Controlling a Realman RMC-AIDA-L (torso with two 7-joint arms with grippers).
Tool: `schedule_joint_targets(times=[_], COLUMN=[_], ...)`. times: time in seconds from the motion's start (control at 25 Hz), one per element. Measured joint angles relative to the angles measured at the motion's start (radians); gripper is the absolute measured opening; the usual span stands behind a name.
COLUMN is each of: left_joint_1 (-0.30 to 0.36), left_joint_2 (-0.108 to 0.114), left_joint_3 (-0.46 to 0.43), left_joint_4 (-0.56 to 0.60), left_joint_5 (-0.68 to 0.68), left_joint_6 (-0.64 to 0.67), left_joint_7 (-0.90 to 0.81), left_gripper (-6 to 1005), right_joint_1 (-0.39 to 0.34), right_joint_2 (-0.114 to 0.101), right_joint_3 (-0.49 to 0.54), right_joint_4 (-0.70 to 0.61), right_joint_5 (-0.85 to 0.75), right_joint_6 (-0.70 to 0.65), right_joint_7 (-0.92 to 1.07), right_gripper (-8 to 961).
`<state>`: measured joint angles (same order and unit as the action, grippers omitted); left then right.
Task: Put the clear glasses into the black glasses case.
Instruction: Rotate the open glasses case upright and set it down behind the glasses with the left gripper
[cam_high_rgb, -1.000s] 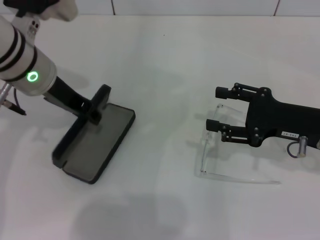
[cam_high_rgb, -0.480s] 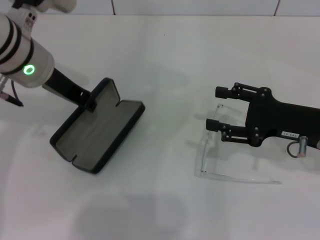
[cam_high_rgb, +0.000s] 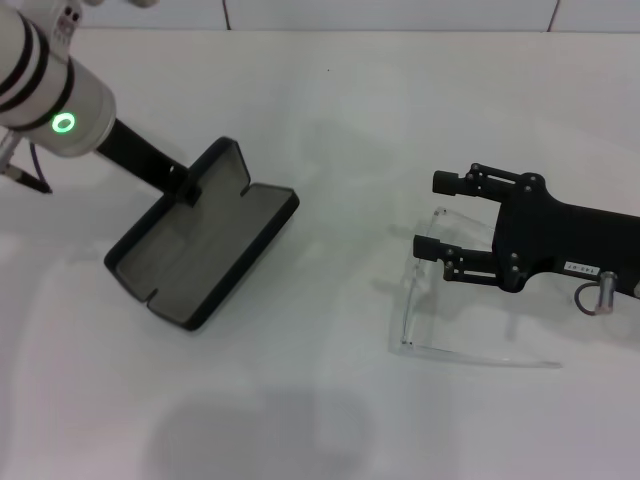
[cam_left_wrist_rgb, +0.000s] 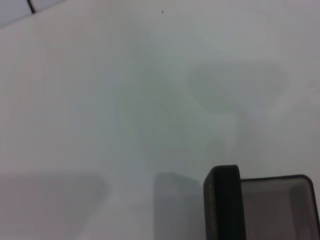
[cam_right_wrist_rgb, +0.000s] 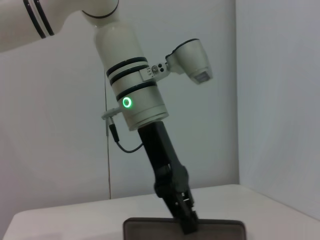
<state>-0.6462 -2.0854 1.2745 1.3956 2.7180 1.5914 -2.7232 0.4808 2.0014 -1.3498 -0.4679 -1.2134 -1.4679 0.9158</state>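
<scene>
The black glasses case (cam_high_rgb: 205, 250) is held open above the left of the white table, grey lining up. My left gripper (cam_high_rgb: 185, 187) is shut on its far rim near the middle. The left wrist view shows only a corner of the case (cam_left_wrist_rgb: 223, 205) and its lining. In the right wrist view the case (cam_right_wrist_rgb: 150, 229) sits low, with the left gripper (cam_right_wrist_rgb: 186, 220) clamped on it. The clear glasses (cam_high_rgb: 408, 305) rest on the table at the right, one arm stretching toward the right. My right gripper (cam_high_rgb: 428, 215) is open well above their far side, with nothing between its fingers.
The white table (cam_high_rgb: 330, 120) stretches between the case and the glasses. A tiled wall edge (cam_high_rgb: 400, 15) runs along the back. The left arm's white forearm with a green light (cam_high_rgb: 63, 123) leans in from the upper left.
The left gripper has carried the open case toward the right and a little farther back, turning it. The right gripper and the glasses have stayed where they were.
</scene>
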Motion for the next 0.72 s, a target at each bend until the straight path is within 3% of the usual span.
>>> schedule_joint_targets(times=[0.2,0.36,0.72], left_joint_1=[-0.027,-0.032,-0.031], left_joint_2=[0.000,-0.002,-0.004], left_joint_3=[0.000,0.033,0.180], left_joint_4=[0.009,0.020,-0.036], left_joint_5=[-0.006,-0.076,-0.128], left_joint_6=[-0.044,-0.127,-0.367], left_joint_7=[0.115,0.308,0.620], left_gripper=[194,195,195], right_joint_1=[-0.009,-0.014,-0.052], right_joint_2=[0.009,0.012,0.018], right_joint_3=[0.000,0.000,0.000], right_joint_4=[0.000,0.003,0.012], right_joint_5=[0.000,0.000,0.008], right_joint_6=[-0.010,-0.026,-0.068], right_joint_7=[-0.002,-0.003,-0.003], right_gripper=[751,750,750])
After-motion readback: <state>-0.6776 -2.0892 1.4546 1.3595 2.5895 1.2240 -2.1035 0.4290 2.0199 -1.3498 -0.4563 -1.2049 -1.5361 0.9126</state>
